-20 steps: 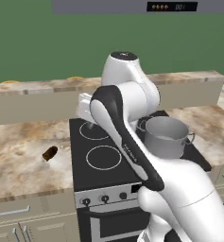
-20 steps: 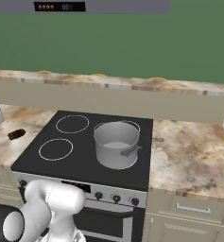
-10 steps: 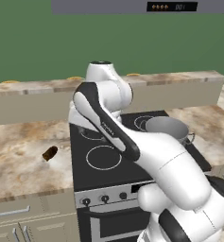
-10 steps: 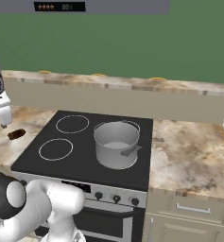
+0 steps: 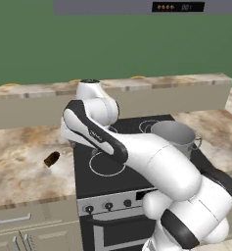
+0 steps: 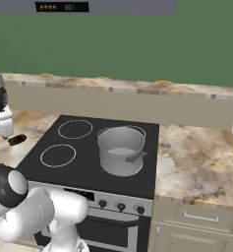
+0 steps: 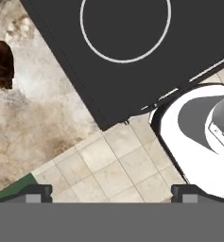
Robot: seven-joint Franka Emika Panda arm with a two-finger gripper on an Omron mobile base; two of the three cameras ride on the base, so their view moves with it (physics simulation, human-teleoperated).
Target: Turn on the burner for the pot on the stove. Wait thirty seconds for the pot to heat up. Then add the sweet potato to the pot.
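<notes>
Gripper (image 7: pixel 111 193) tips wide apart, cut off low; sweet potato (image 7: pixel 1 64) half-cropped beside stove (image 7: pixel 132 71) edge.

Rendered domestic kitchen: range with flat black glass top marked in thin white rings (image 6: pixel 64 147), steel front with black knobs; round grey brushed-steel stockpot (image 6: pixel 121 149) on it; marbled beige stone counters (image 6: pixel 201 162) over pale drawer fronts; green wall; dark hood panel with lit display (image 5: pixel 178 7); tiled floor (image 7: pixel 108 168)
</notes>
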